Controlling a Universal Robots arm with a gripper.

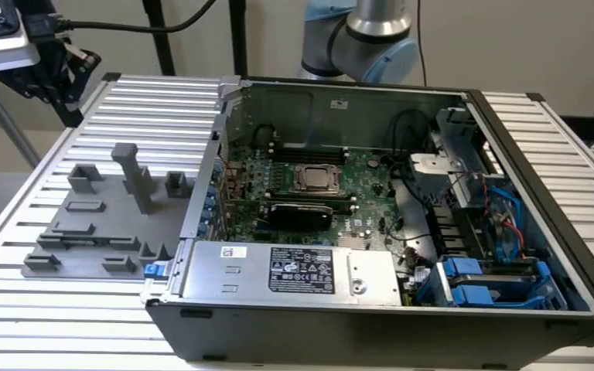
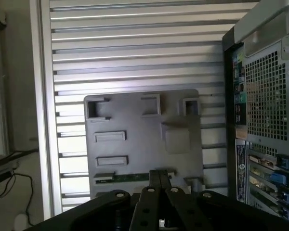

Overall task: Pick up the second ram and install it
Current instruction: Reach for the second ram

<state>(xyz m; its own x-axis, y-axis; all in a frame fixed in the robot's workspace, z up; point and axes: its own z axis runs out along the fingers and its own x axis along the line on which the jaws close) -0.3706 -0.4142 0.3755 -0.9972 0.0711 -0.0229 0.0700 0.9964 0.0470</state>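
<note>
Beneath the gripper [image 2: 160, 174]: slatted aluminium desk [image 2: 135, 48], carrying every item listed.

Off to one side of the gripper: open computer case [image 1: 380, 340], lying flat on the desk, motherboard [image 1: 370, 174] exposed.

Directly below the gripper: grey holder plate [image 2: 135, 159] with raised blocks, flat on the desk just beside the case.

Gripper: black, fingers drawn together, nothing between them, held clear above the plate.

The second ram [image 2: 130, 177]: thin green stick seated in a holder slot at the plate's edge, lying below the fingertips and apart from them.
</note>
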